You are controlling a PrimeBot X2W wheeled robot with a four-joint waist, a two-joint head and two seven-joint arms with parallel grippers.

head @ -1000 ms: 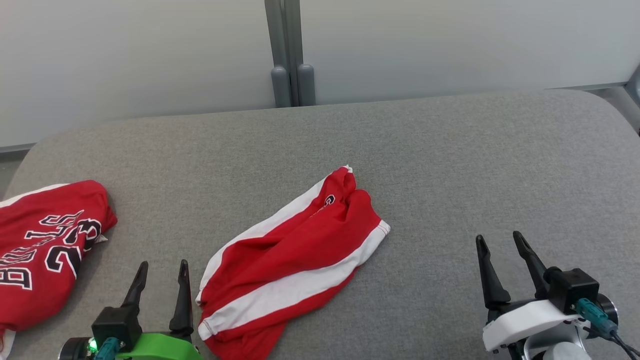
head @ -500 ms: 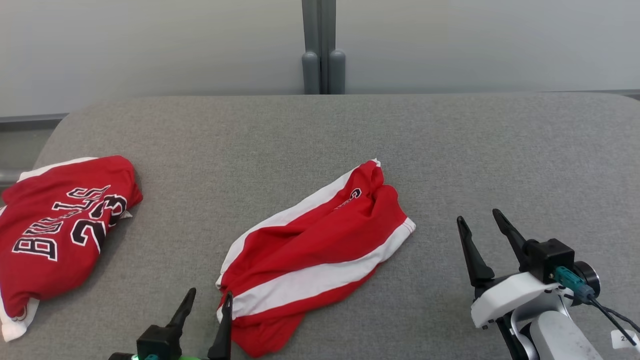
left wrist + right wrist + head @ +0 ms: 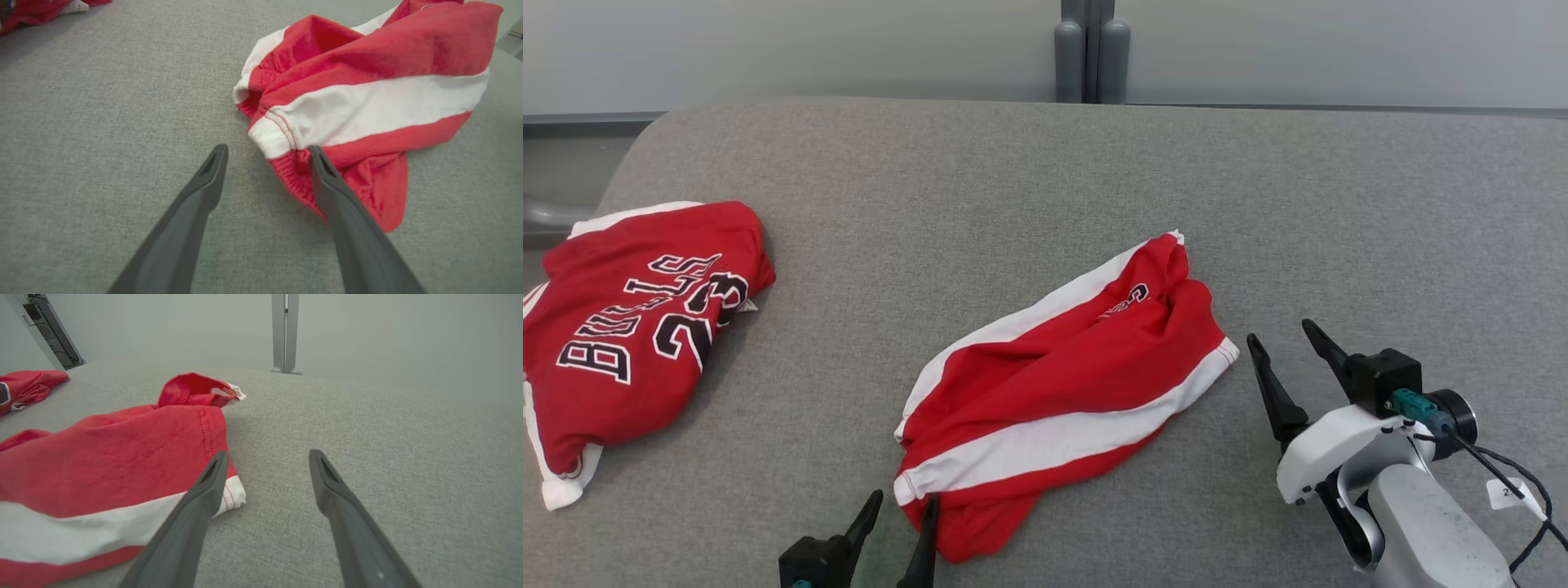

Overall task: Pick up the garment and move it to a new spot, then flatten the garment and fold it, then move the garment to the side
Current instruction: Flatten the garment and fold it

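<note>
The grey fabric-covered surface takes up most of your head view; its right side runs out of frame, and only the rounded far left corner shows. Behind it stands a pale wall.

The garment, red with broad white bands, lies crumpled near the middle of the surface, running diagonally from near left to far right. Its layers are twisted over one another, so you cannot make out its full shape. A dark logo near the far end is half buried in a fold and unreadable.

A red jersey lies well apart at the left. Its left side is cut off by the frame edge, and its lettering reads "BULLS 23".

Your right hand sits just beside the garment's far right corner, fingers spread and gripping nothing. In the right wrist view one finger overlaps that hemmed corner while the other is over bare surface. Whether the first finger touches the cloth is unclear.

Your left hand is cut off by the bottom edge, with only the two fingers and a dark block showing. It is spread too, and holds nothing. In the left wrist view one finger overlaps the garment's gathered red edge beside a white band end; contact cannot be judged.

A grey post splits the wall. A small white tag hangs on the right arm's cable, its print too small to read.
</note>
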